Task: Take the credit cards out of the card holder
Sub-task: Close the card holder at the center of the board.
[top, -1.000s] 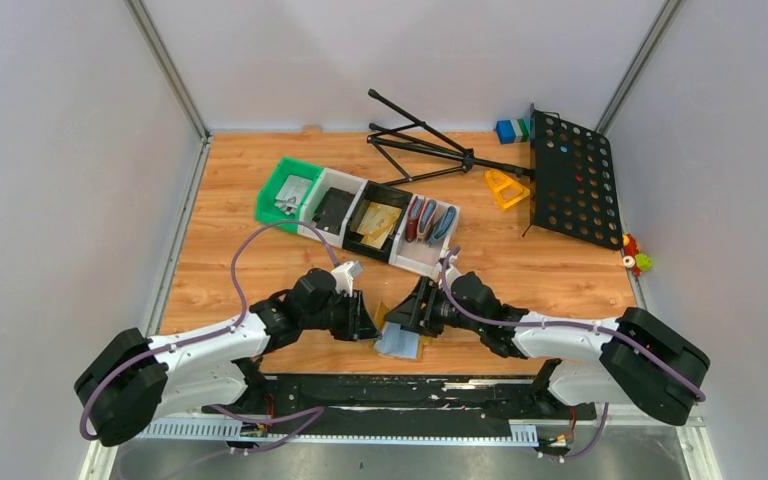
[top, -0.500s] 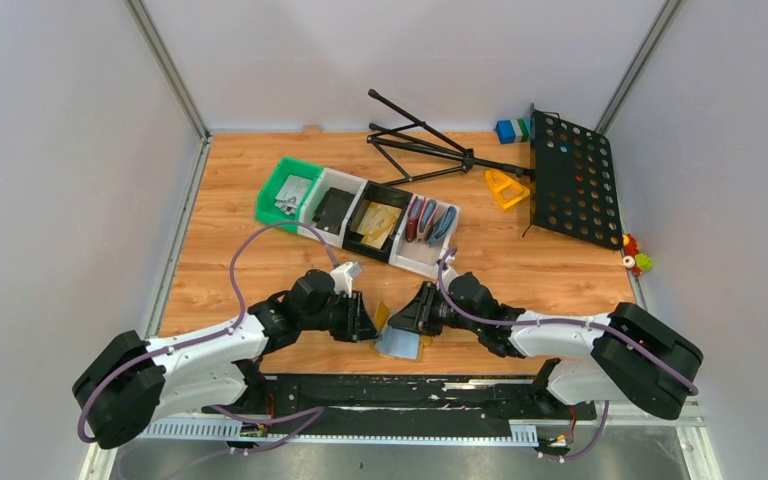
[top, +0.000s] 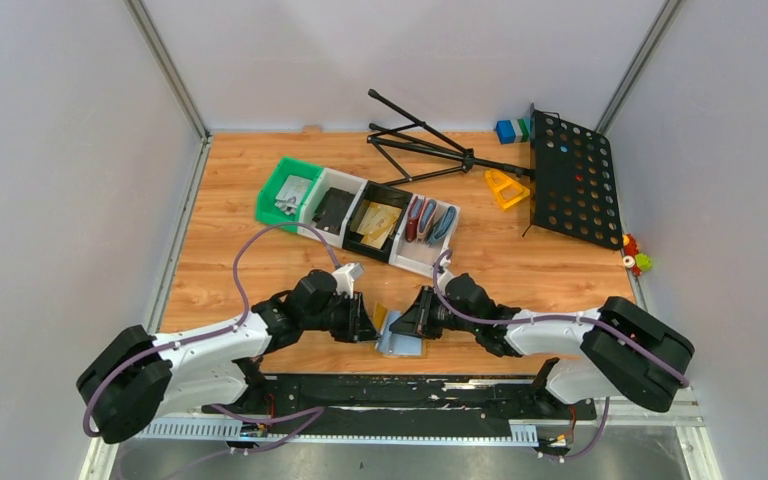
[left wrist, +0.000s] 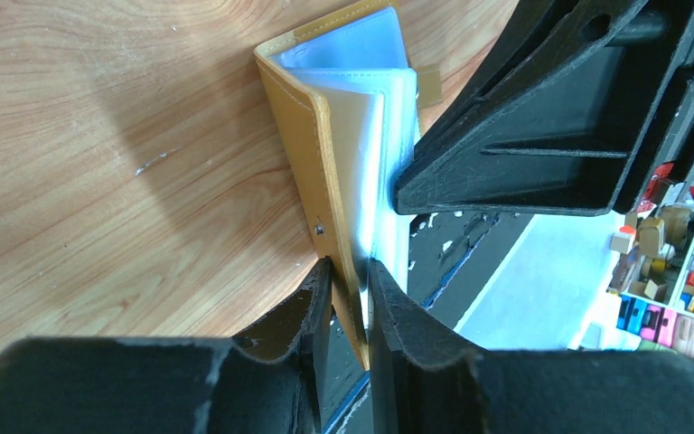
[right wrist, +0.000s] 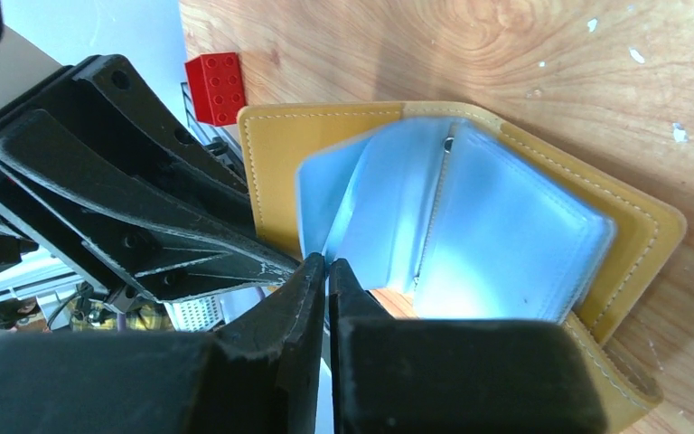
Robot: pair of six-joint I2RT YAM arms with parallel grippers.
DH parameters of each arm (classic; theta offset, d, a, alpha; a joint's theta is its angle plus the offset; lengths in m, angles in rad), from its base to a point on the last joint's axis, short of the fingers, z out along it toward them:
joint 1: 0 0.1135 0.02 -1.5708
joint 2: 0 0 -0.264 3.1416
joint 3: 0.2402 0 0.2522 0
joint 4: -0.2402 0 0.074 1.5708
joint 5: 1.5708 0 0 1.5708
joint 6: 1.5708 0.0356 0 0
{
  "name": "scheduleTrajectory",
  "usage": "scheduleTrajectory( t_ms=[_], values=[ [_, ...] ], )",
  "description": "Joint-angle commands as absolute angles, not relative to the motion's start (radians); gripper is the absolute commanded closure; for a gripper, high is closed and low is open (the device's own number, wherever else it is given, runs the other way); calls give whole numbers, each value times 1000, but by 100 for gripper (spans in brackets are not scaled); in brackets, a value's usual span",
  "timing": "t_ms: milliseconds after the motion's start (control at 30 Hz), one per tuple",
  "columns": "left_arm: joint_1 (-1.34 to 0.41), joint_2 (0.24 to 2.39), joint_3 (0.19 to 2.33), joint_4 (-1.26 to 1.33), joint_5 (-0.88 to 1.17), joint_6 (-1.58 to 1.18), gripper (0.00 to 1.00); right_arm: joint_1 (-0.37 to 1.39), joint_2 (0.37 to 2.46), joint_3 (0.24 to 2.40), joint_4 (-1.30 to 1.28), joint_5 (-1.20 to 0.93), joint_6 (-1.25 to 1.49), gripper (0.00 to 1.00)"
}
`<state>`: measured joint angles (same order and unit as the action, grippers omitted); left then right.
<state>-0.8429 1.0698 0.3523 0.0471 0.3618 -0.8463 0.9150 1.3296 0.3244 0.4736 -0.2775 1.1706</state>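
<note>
The mustard card holder (top: 398,341) lies spread open near the table's front edge, between both arms, its pale grey-blue lining (right wrist: 506,226) facing up. My left gripper (left wrist: 351,267) is shut on the edge of its mustard cover (left wrist: 294,117). My right gripper (right wrist: 327,262) is shut on a thin pale-blue inner leaf (right wrist: 348,203). In the top view the left gripper (top: 370,327) and right gripper (top: 407,325) almost meet over the holder. The credit cards do not show in the holder; its sleeves hide whatever they contain.
A row of bins (top: 360,212) stands behind: green, white, a black one with gold-tan flat pieces (top: 380,221), and one with red and blue wallets (top: 428,222). A folded black stand (top: 430,150) and perforated panel (top: 572,180) lie at the back right. A red brick (right wrist: 217,86) sits near the holder.
My right gripper has closed from open onto the holder's inner leaf and edged a little down. The left gripper keeps its hold on the cover.
</note>
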Motion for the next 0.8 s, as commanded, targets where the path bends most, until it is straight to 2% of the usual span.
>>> scheduleTrajectory(
  t_ms=[0, 500, 633, 767],
  values=[
    [-846, 1085, 350, 90, 378, -842, 74, 914, 1369, 330, 508, -299, 1146, 95],
    [-847, 1080, 360, 76, 376, -836, 74, 913, 1397, 334, 492, -291, 1111, 94],
    [-845, 1057, 383, 19, 355, -819, 72, 912, 1297, 365, 366, -251, 1059, 87],
    [-845, 1030, 409, 5, 363, -805, 57, 913, 1158, 400, 145, -154, 991, 72]
  ],
)
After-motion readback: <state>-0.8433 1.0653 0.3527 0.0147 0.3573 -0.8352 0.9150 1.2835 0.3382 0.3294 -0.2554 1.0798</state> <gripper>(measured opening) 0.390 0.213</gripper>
